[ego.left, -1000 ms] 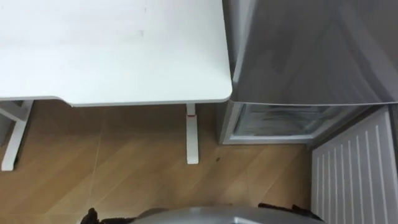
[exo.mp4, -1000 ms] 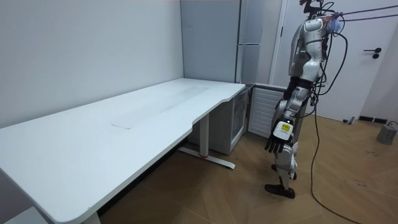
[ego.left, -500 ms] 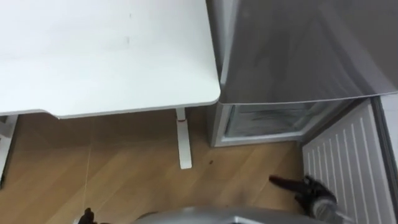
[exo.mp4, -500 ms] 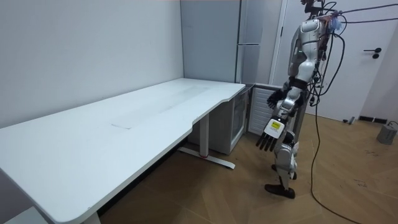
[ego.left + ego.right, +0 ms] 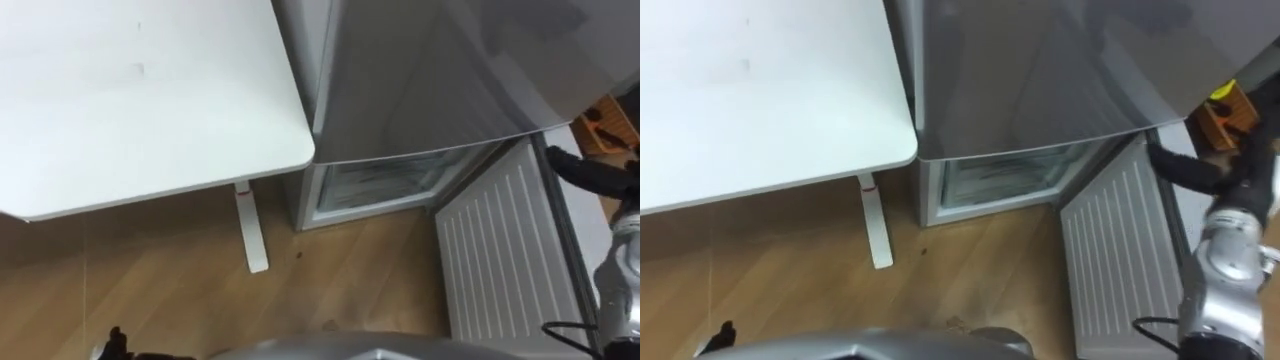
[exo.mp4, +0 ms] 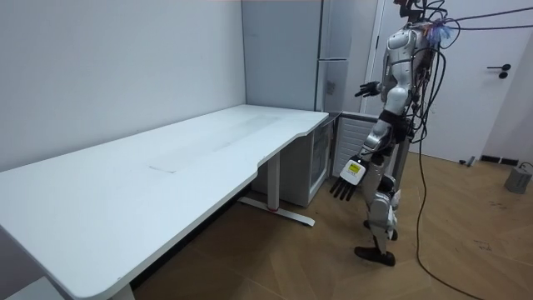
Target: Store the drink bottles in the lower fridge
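The tall grey fridge (image 5: 420, 70) stands right of the white table. Its lower compartment (image 5: 380, 185) is open, with clear drawer fronts inside. The lower door (image 5: 500, 250) is swung out to the right, its white ribbed inner side facing the table side. My right hand (image 5: 1185, 168) is raised at the right, over the far edge of that door, fingers straight and holding nothing. In the room view my left hand (image 6: 343, 185) hangs by my thigh, fingers relaxed and empty. I stand facing the fridge (image 6: 333, 50), close to the table's corner.
The white table (image 5: 150, 100) fills the left, one leg (image 5: 250, 230) on the wooden floor close to the fridge. An orange-brown thing (image 5: 1220, 110) lies past the open door. A room door (image 6: 500, 71) and a small grey bucket (image 6: 520, 177) are behind me.
My right arm has risen from my side to chest height, hand stretched toward the fridge. My head camera has swung right, so table and fridge slid left. The left hand swung slightly forward.
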Tool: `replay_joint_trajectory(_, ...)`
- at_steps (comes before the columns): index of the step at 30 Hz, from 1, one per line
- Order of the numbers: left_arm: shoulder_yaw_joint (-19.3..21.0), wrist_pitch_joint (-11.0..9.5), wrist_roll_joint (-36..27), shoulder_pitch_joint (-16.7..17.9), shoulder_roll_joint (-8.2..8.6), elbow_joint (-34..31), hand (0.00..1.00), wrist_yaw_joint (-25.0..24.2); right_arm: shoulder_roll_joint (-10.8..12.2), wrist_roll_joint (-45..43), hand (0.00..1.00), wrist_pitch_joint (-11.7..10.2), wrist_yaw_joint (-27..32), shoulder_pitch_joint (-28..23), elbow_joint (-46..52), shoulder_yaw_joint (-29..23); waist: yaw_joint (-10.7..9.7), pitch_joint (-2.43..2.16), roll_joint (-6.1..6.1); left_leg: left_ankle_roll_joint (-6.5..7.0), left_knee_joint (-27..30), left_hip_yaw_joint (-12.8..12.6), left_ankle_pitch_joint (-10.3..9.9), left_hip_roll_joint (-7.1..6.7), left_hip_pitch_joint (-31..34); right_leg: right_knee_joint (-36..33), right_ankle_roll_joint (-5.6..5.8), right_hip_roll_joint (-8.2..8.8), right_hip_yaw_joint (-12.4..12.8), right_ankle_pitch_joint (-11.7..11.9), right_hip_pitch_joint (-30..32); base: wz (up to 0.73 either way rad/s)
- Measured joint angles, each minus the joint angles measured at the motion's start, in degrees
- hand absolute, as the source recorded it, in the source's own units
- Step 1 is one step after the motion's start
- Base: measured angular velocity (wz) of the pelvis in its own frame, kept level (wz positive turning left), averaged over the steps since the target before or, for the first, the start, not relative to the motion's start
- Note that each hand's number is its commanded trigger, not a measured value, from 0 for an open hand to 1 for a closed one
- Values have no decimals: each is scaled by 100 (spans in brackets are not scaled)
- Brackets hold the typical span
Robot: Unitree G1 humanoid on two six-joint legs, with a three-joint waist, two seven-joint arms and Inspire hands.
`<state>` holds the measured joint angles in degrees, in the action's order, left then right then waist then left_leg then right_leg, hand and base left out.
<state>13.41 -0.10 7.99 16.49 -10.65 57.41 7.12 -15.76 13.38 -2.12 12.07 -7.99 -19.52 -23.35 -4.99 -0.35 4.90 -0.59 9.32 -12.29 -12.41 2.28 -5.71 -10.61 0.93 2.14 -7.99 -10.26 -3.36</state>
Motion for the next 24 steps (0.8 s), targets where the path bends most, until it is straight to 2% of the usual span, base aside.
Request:
replay_joint_trajectory(3,-11,50,20,25,5,-12,0,1,-191,63,0,9,225,-1,-429,-77,-30,-4,-45,-1,-30,-16,0,14,-86,-2,-3,-15,0,2,-65,0)
replay_joint_trajectory(6,-5,114,56,112,31,-131,0,1,-269,74,0,24,286,31,-824,-137,-86,18,-80,-2,-71,-1,-1,24,-88,-22,-19,-26,-3,12,-48,0)
replay_joint_trajectory(9,55,140,164,166,29,-210,0,0,-289,87,0,75,365,64,-1281,-323,-79,19,-104,-1,-66,12,0,24,-86,-29,-23,-26,-3,8,-32,0)
replay_joint_trajectory(11,169,150,174,204,26,-211,0,-16,-334,189,0,103,420,108,-1627,-435,-83,9,-65,-3,-46,24,3,24,-89,-40,-33,-26,-3,-7,-7,0)
replay_joint_trajectory(18,342,278,183,244,-25,-225,0,-116,-518,681,0,198,463,117,-2493,-751,-100,24,80,-5,9,62,1,25,-83,-17,-33,-31,-2,-5,-49,0)
replay_joint_trajectory(24,342,394,176,228,-146,-222,0,-117,-705,708,0,302,368,124,-3195,-760,-115,25,73,-9,7,65,-8,23,-43,-12,-32,-36,-3,-5,-58,0)
